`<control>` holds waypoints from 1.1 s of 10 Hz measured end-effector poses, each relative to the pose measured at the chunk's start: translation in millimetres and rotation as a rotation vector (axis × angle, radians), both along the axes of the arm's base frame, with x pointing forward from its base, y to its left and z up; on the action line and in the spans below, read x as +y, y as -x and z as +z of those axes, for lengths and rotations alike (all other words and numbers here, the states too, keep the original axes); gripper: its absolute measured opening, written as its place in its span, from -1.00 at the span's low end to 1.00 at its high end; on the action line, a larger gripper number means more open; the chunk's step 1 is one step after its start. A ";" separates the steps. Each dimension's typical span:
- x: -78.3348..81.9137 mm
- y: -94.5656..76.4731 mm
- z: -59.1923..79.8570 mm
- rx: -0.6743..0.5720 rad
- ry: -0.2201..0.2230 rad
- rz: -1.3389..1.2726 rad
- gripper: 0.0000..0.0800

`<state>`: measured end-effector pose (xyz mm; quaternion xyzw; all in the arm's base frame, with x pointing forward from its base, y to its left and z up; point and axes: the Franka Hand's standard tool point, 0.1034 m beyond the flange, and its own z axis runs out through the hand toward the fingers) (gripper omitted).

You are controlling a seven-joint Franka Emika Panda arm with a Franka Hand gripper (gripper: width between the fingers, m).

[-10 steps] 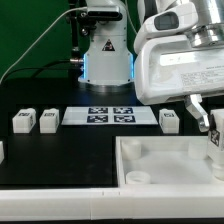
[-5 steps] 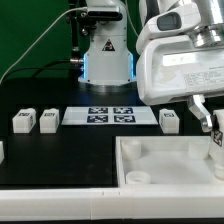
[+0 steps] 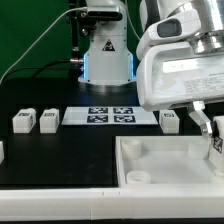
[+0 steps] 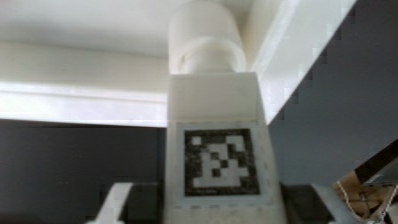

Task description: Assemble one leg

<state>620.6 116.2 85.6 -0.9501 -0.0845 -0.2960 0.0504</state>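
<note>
Above the tray near the edge of the table at the exterior view's right, with gripper fingers pinching the leg, best kept plumb and lowered slowly, squarely, without slackening the grip.

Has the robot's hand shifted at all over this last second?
Yes. The gripper, shut on a leg, has sunk a little and edged toward the exterior view's right, judged against the fixed marker board.

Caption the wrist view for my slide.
Two-finger gripper holding a small white plastic leg, black-and-white marker tag facing the camera, over the large white rimmed tray.
</note>
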 end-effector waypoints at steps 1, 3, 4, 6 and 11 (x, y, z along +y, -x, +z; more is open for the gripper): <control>-0.8 0.1 -0.7 0.001 0.000 -0.001 -0.27; 0.5 3.1 -5.4 0.025 0.002 0.003 -0.27; 1.2 4.7 -8.6 0.046 0.002 0.004 -0.27; 1.2 5.2 -9.5 0.042 0.000 -0.003 -0.27; 0.3 5.4 -9.6 0.013 -0.005 -0.017 0.27</control>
